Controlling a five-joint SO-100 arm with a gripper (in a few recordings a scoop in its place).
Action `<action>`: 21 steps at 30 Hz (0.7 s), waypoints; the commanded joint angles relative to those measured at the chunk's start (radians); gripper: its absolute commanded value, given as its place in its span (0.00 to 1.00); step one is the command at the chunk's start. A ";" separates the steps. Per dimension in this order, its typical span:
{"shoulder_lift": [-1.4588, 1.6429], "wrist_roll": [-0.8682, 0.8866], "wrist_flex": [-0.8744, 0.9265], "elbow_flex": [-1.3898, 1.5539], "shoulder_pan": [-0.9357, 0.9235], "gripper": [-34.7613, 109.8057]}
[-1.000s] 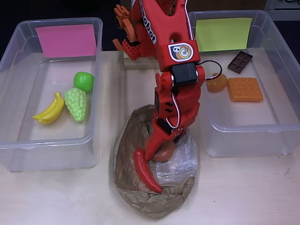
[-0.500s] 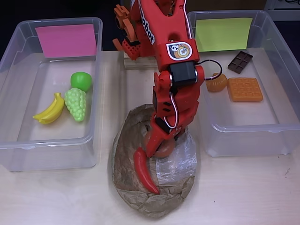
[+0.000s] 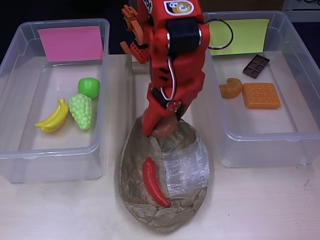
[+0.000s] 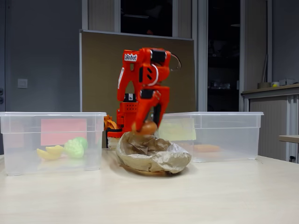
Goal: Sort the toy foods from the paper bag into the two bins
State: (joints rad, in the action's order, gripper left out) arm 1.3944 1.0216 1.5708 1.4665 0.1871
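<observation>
In the overhead view, the table [image 3: 280,210] has bare room along its near edge and at both near corners. The pink bin [image 3: 15,60] sits at the left edge and the green bin [image 3: 305,65] at the right edge, with a strip of table between them. The bag [image 3: 140,200] lies in that strip, near the front edge, just beside both bins. The chili [image 3: 154,182] lies on the bag, left of its shiny patch [image 3: 187,167]. The gripper [image 3: 159,125] is over the far end of the bag, and its fingers pinch the donut [image 3: 164,128]. The chili is just in front of the gripper, not touching it. In the pink bin are the apple [image 3: 89,87], the grapes [image 3: 81,111] and the bananas [image 3: 53,117], close together near the bin's right wall. In the green bin are the chocolate [image 3: 256,66], the waffle [image 3: 261,95] and the croissant [image 3: 230,89], toward the far end, with open floor at the near end. In the fixed view, from the side, the gripper [image 4: 147,127] holds the donut [image 4: 148,128] up in the air, just above the top of the bag [image 4: 154,156]. This view shows the gap under the donut, which cannot be seen from above. The bins [image 4: 14,140] stand taller than the bag, and the fruits show as blurry shapes through the left wall.
</observation>
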 commanded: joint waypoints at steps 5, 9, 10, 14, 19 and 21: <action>0.308 0.179 0.195 0.005 0.035 0.45; 0.413 0.359 0.264 -0.025 0.147 0.44; 0.433 0.408 0.264 -0.026 0.184 0.44; 0.466 0.615 0.253 -0.017 0.345 0.44; 0.457 0.848 0.166 0.002 0.546 0.44; 0.440 0.945 0.135 0.003 0.624 0.44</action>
State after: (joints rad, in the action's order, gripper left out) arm 1.8162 1.8362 1.7349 1.4711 0.7041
